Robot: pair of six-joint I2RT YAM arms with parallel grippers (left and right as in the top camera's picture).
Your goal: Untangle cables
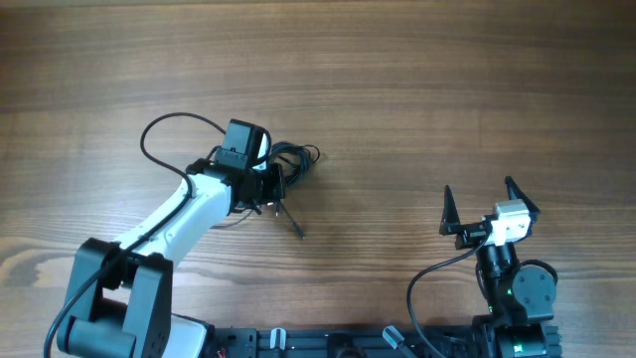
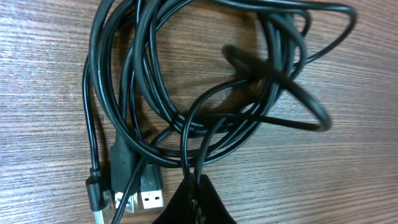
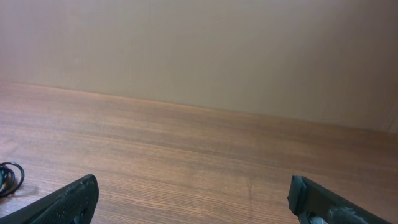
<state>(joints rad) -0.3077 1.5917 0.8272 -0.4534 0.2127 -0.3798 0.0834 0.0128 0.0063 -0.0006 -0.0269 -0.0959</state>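
Cables point(image 2: 255, 65) coiled, plug ends point(image 2: 149, 198) toward robot.

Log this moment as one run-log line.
left claw: shut on cables | right claw: open, empty, away from bundle | cables: tangled on table

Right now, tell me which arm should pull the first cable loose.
Left. The left tool is shut on the cables; the right tool stands open, well away from them.

The left arm point(image 1: 199, 204) is covering part of the cables point(image 1: 295, 155) overhead; up close, their plugs point(image 2: 148, 198) are running off the picture's bottom edge, and one loop point(image 2: 267, 71) is blurring.
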